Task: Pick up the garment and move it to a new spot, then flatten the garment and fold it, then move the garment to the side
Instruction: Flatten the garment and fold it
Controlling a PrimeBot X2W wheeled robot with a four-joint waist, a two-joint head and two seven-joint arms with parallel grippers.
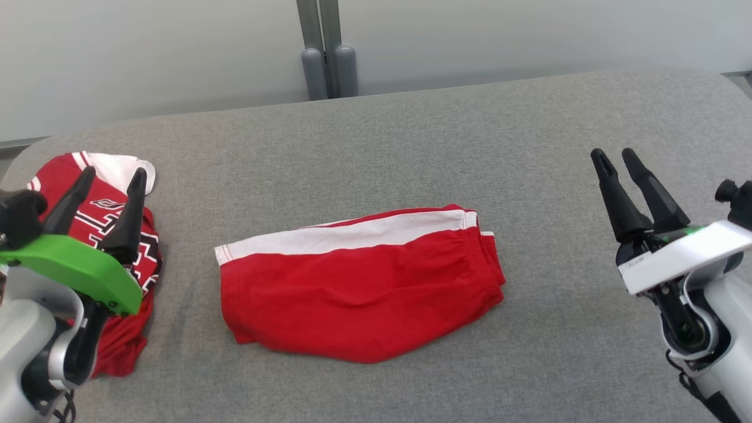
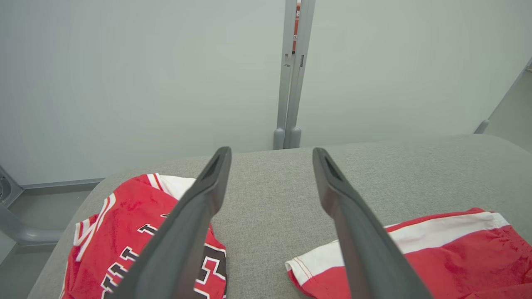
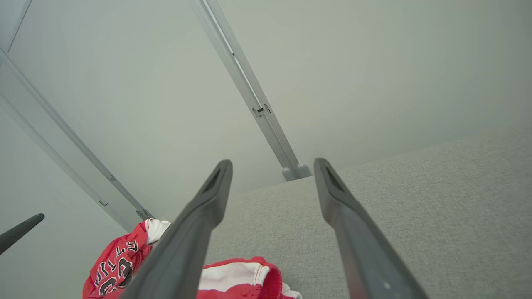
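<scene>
We judge the red, white-striped fabric shorts (image 1: 358,299) light and limp; pinch at gathered waistband (image 1: 492,261). Both left gripper (image 1: 114,171) and right gripper (image 1: 613,154) spread wide, empty.

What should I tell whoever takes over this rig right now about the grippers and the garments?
Left gripper: open, empty, above the red jersey bunched at the left edge of the table.
Right gripper: open, empty, over bare table on the right.
Red shorts: lying rumpled mid-table, touching neither gripper.
Not yet done, apparently: the fold.
Left, likely: moving the shorts aside.
</scene>
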